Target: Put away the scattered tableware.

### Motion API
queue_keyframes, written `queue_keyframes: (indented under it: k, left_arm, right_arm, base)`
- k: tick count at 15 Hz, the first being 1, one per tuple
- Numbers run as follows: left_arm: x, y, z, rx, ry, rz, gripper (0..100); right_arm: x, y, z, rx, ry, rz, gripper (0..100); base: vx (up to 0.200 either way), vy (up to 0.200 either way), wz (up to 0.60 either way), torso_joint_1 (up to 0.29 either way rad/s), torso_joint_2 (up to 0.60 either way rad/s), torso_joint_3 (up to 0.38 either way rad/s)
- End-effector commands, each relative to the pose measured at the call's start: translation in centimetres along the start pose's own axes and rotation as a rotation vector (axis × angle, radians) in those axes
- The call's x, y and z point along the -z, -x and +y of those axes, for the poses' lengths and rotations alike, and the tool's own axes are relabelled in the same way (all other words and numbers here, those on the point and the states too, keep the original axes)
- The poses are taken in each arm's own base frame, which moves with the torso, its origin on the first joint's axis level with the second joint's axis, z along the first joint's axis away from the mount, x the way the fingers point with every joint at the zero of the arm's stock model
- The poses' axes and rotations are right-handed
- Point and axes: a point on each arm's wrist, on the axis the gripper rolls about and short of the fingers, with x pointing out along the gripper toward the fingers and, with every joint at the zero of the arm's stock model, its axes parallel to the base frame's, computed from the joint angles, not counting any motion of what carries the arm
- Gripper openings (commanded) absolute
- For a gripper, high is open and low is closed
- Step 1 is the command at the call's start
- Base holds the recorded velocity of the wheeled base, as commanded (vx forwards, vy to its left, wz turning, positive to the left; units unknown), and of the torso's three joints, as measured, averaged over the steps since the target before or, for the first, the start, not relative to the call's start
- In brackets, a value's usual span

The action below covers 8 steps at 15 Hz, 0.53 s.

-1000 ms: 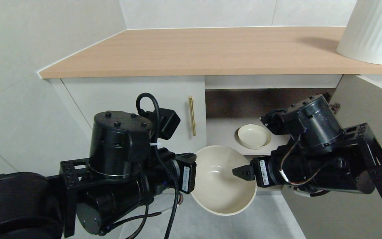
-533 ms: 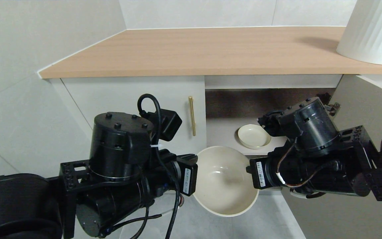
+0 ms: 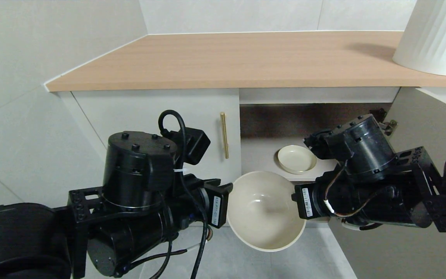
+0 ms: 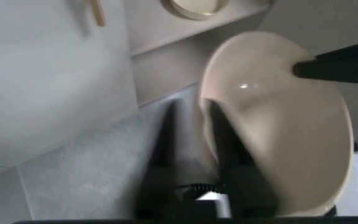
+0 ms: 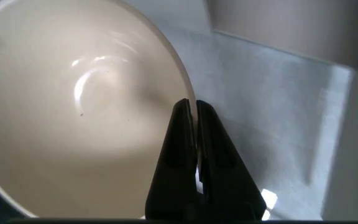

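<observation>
Head view, lower centre of the frame: I have the bowl (image 3: 263, 211) held in the air between both arms, mouth up towards the camera and tipped slightly. It is round, so it has no long axis of its own; the line between the two grippers at its rim runs left to right across the frame. It is cream, smooth and glossy, deep, with a thin rim.

The left gripper (image 3: 227, 203) is opening on the left side of the rim. The left wrist view shows its dark fingers (image 4: 229, 155) on either side of the bowl (image 4: 278, 124) wall. The right gripper (image 3: 295, 197) grips the opposite side. In the right wrist view its fingers (image 5: 180, 149) are pinched together with the rim of the bowl (image 5: 73, 106) between them.

The bowl's far edge overlaps the front lip of the cabinet shelf (image 3: 258, 155). On that shelf, just above and right of the bowl, a small dish (image 3: 296, 159) of the same cream glaze lies flat, with bare shelf to its left. The right arm crowds the right side of the opening.

Left of the opening is a closed door (image 3: 149, 112) with a vertical brass bar handle (image 3: 224, 135). The open door (image 3: 428, 120) stands at the right edge. Grey tiled floor (image 3: 316, 255) lies under the bowl. Across the top runs a wood-grain countertop (image 3: 227, 58), with a white ribbed vessel (image 3: 436, 35) at the upper right.
</observation>
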Motion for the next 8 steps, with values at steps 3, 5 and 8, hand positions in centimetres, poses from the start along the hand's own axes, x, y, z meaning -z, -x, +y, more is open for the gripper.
queue_keyframes:
  k: [3, 5, 8]
  left_arm:
    - [-0.2, 0.4, 0.0, 0.004, 0.003, -0.010, 100]
    - [-0.2, 0.4, 0.1, 0.005, 0.003, -0.012, 100]
    - [-0.6, 0.9, 0.1, 0.010, 0.007, -0.028, 100]
  right_arm:
    - [0.3, -0.9, -0.2, 0.017, -0.027, 0.011, 0]
    - [0.0, -2.3, -0.6, 0.057, -0.098, -0.067, 0]
    - [-0.1, -6.1, -2.5, 0.207, -0.163, -0.202, 0]
  base:
    - [0.000, 0.000, 0.00, 0.000, 0.00, 0.000]
    - [0.000, 0.000, 0.00, 0.000, 0.00, 0.000]
    - [0.000, 0.000, 0.00, 0.000, 0.00, 0.000]
